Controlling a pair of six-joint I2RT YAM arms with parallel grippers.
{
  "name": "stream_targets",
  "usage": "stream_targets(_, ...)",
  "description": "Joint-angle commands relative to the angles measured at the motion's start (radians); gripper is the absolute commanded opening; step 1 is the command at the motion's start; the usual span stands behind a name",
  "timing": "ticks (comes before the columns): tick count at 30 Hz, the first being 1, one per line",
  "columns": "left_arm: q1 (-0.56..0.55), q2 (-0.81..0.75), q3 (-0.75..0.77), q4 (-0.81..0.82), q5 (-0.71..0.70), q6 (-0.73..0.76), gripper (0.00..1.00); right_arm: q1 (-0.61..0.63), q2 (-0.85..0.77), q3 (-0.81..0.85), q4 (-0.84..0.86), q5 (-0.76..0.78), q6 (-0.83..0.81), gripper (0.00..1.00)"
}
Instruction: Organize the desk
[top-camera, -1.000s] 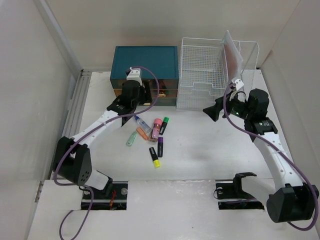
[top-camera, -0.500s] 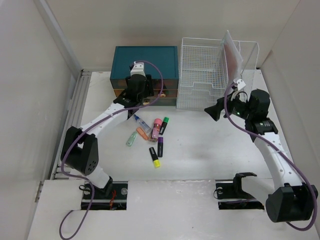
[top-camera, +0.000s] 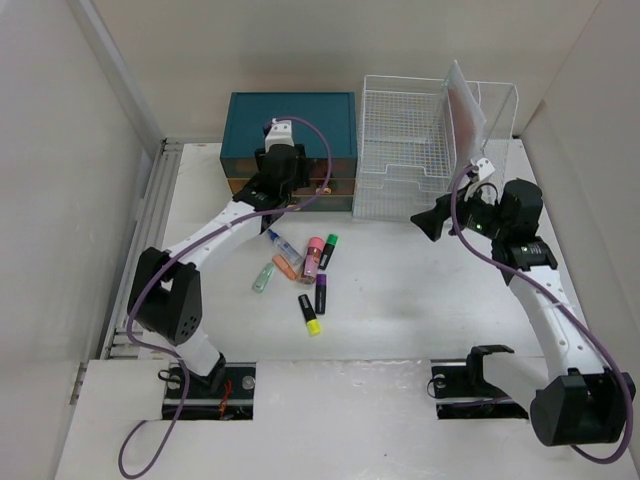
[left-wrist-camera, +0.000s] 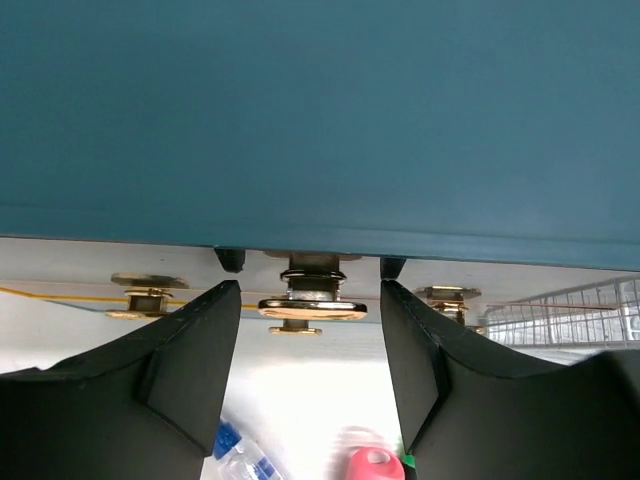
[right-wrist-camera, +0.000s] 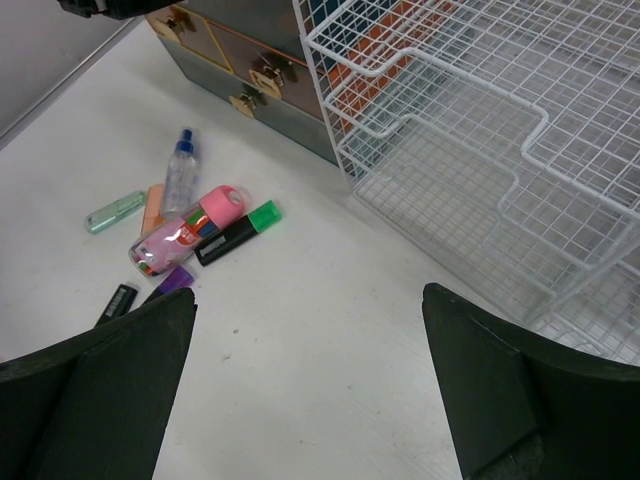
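- The desk is the white tabletop filling the middle of the top view, from the arm bases out to the back wall. A loose pile of stationery is left on it, centre-left.
- Pile: spray bottle, pink tube, green-capped marker, purple marker, yellow marker, and mint and orange pieces beside them. Some are touching.
- The teal drawer box is set at the back, with the white wire rack just beside it on its right.
- The left gripper is held at the box front with its jaws spread. The gold knob is bracketed between them, and no contact is seen.
- Likely step: the knob is to be pinched and the drawer pulled open.
- To be done well:
  - The knob is kept centred and the pads are closed behind its flat plate, not on the rim.
  - The pull is kept straight along the drawer axis. Any sideways drag is likely to jam the drawer.
  - The box looks light and could be dragged forward into the pile, so a slow pull is advised.
- The right gripper is held wide open and empty, above bare desk in front of the rack.
- Surface: smooth, white and plain, so low friction is expected and round markers may be sent rolling.
- A ribbed metal rail is fitted along the left edge.
- Room: the desk is enclosed by plain pale wall panels at the back and both sides.
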Motion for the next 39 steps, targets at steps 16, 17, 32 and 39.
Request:
stream_targets(16,-0.002,-0.029,0.010,0.000,-0.040,-0.015,0.11,-0.017,-0.033,0.002,0.051,-0.021,0.025,1.00)
stream_targets(17,-0.011,-0.045,-0.028,0.009,-0.039,-0.028,0.11,-0.017,-0.033,0.002,0.051,-0.021,0.025,1.00)
stream_targets(32,-0.082,-0.287,-0.242,-0.055,-0.001,-0.094,0.11,-0.017,-0.060,0.002,0.051,-0.040,0.025,1.00)
stream_targets(39,-0.093,-0.316,-0.283,-0.104,0.030,-0.146,0.14,-0.017,-0.060,0.002,0.051,-0.049,0.025,1.00)
